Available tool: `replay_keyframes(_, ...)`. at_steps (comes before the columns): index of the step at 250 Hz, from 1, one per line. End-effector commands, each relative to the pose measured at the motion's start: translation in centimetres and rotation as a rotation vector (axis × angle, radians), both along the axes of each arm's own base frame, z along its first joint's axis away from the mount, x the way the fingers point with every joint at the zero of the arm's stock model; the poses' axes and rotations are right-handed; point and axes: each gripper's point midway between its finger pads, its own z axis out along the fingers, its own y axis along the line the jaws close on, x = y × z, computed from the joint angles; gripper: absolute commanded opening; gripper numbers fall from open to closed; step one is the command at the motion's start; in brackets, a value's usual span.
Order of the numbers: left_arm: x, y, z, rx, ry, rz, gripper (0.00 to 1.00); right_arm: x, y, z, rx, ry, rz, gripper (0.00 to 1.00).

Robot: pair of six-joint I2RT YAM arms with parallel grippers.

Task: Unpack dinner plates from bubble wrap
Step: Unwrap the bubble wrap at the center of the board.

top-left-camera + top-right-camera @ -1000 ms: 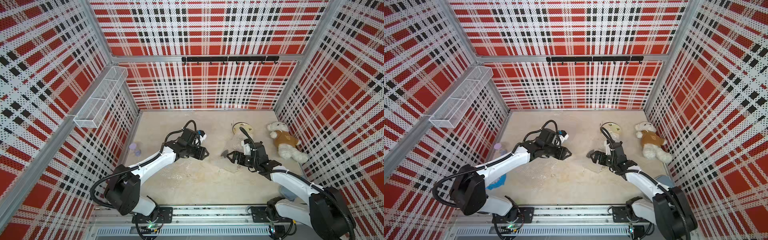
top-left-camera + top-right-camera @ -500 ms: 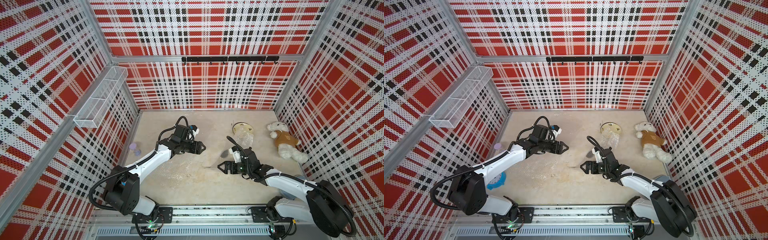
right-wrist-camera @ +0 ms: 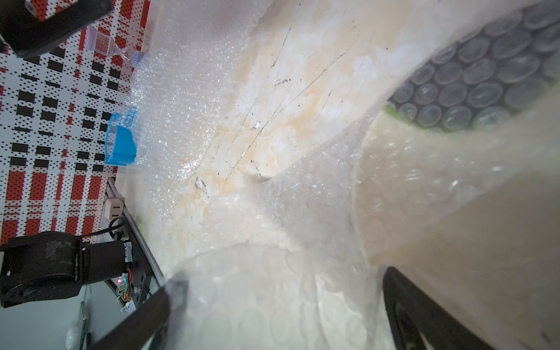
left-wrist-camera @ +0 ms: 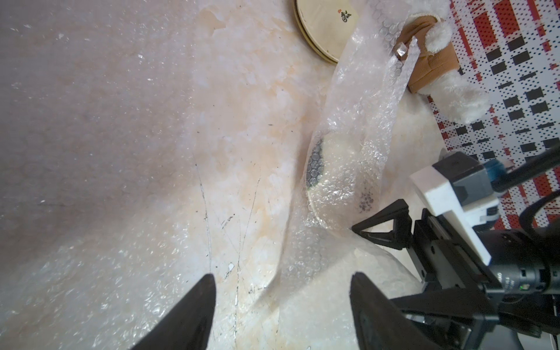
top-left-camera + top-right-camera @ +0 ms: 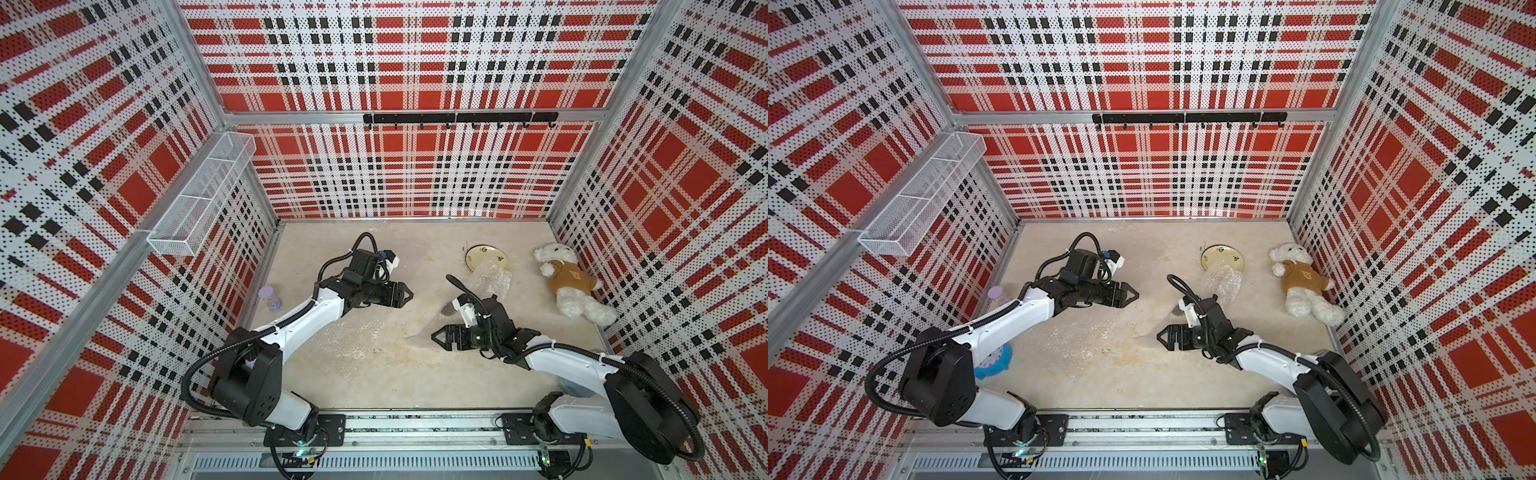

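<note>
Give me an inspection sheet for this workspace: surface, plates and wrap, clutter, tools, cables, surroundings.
Surface: beige tabletop, scratched.
Job's things: bare plate at back, crumpled bubble wrap at its near edge; wrapped plate under that wrap; flat sheet mid-table.
Clutter: teddy bear, hourglass, blue clock.
Tools: left tool open, empty; right tool open, over wrap.
Cables: left wrist cable, right wrist cable, no snag seen.
Surroundings: plaid walls, wire basket, hook rail.

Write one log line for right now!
left claw: open, empty | right claw: open, at bubble wrap | dinner plate: bare | second plate: under wrap
</note>
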Motion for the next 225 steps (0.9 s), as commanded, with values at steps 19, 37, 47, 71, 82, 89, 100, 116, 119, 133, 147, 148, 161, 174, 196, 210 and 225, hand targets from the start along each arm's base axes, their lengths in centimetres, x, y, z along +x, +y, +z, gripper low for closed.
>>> replay_keyframes(19,0.7,-0.3,0.3,-0.018,-0.006,0.001,0.73,0.9,1.7,2.7,0.059,-0.067,0.053,1.0)
replay_keyframes(37,0.8,-0.4,0.4,-0.018,-0.006,-0.003,0.73,0.8,2.3,3.0,0.072,-0.076,0.07,1.0)
replay_keyframes(47,0.8,-0.4,0.5,-0.018,-0.009,-0.002,0.73,0.8,2.3,3.0,0.072,-0.078,0.07,1.0)
replay_keyframes(71,0.8,-0.3,0.6,-0.017,-0.01,-0.003,0.73,0.6,2.6,2.8,0.057,-0.074,0.082,0.99)
replay_keyframes(82,0.8,-0.3,0.5,-0.011,-0.012,-0.002,0.73,0.6,2.5,2.9,0.054,-0.078,0.081,0.99)
replay_keyframes(89,0.8,-0.2,0.4,-0.009,-0.009,-0.001,0.73,0.5,2.6,3.0,0.06,-0.085,0.082,0.99)
replay_keyframes(100,0.8,-0.1,0.4,-0.005,-0.007,0.001,0.73,0.7,2.5,3.4,0.066,-0.095,0.076,0.99)
replay_keyframes(116,0.8,-0.2,0.3,-0.002,-0.006,0.002,0.73,0.9,2.5,3.8,0.066,-0.109,0.067,1.0)
replay_keyframes(119,0.8,-0.2,0.2,0.0,-0.004,0.002,0.73,0.9,2.5,3.8,0.066,-0.111,0.065,1.0)
replay_keyframes(133,0.8,-0.3,0.2,0.003,-0.003,-0.001,0.74,1.3,2.4,4.2,0.061,-0.116,0.055,1.0)
replay_keyframes(147,0.7,-0.7,0.2,0.012,-0.004,-0.007,0.75,1.7,2.3,4.3,0.051,-0.116,0.05,1.0)
replay_keyframes(148,0.7,-0.7,0.1,0.013,-0.004,-0.007,0.75,1.7,2.4,4.3,0.051,-0.116,0.051,1.0)
replay_keyframes(161,0.5,-1.2,0.0,0.043,-0.018,-0.029,0.76,2.1,2.4,4.6,0.052,-0.12,0.048,1.0)
replay_keyframes(174,0.4,-1.6,-0.2,0.069,-0.025,-0.044,0.76,2.6,2.2,4.8,0.056,-0.124,0.037,1.0)
replay_keyframes(196,0.2,-2.5,-0.3,0.09,-0.032,-0.061,0.77,3.6,1.2,5.0,0.055,-0.108,-0.009,1.0)
replay_keyframes(210,0.2,-3.1,-0.3,0.089,-0.034,-0.071,0.78,4.5,0.1,5.2,0.05,-0.104,-0.057,1.0)
replay_keyframes(225,0.2,-3.8,-0.4,0.092,-0.036,-0.082,0.78,5.3,-1.6,5.0,0.038,-0.084,-0.124,1.0)
